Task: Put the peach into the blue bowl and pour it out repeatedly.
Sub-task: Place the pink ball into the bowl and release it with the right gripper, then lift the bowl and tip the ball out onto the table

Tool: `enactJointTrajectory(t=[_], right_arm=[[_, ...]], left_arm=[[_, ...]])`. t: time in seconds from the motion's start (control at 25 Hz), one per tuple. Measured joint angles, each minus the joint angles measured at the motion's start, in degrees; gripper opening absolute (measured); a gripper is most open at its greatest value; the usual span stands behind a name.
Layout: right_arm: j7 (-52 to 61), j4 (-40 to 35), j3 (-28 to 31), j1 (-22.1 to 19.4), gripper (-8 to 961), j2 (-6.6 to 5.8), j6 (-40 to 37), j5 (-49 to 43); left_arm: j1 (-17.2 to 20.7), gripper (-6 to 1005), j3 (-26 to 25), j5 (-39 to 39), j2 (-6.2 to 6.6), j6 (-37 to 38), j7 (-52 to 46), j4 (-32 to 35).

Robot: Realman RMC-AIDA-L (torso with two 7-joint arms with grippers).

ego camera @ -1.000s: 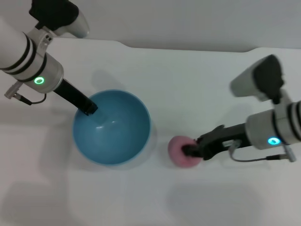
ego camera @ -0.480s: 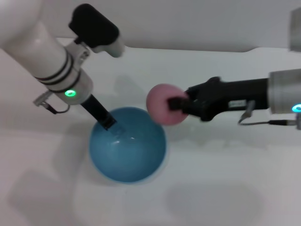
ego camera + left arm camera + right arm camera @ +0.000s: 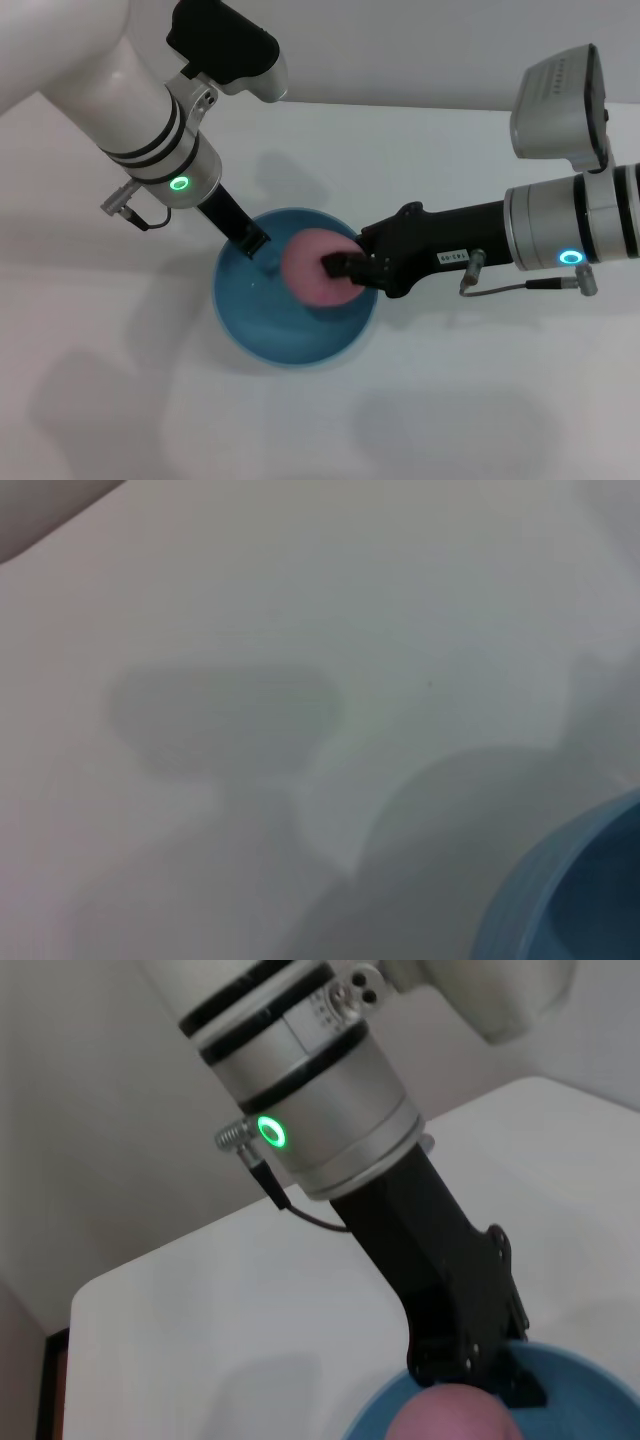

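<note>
2 tools were at work: the left tool (image 3: 250, 238) pinched the far rim of the blue bowl (image 3: 250, 335) on the bench (image 3: 480, 400), while the right tool (image 3: 340, 268), clamped on the peach (image 3: 308, 265), held it over the bowl's hollow, so the placing step seemed underway and called next for a release.

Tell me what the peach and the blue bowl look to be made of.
The peach: likely foam or soft plastic, with a matte, even pink surface and no glare. The blue bowl: probably hard plastic, smooth and faintly glossy, with a thin uniform rim.
</note>
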Motion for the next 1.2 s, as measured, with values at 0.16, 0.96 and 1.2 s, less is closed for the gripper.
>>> enactJointTrajectory(t=[0.16,0.96,1.2], right_arm=[[2.59,2.15,-0.17,1.22,131,-0.20,-0.67,-0.31],[11.15,1.79,9.35,0.82,493,-0.23,-0.54,-5.03],[17.49,2.29,17.03,-3.48,491,-1.67,-1.89,-10.85]], left_arm=[[-0.21,0,-0.01,0.00,0.08,0.17,-0.03,0.07],[-0.02,0,0.50,-0.10,0.12,-0.71,0.60,0.19],[3.06,-1,0.60,-0.08,0.03,-14.03,1.11,2.03]])
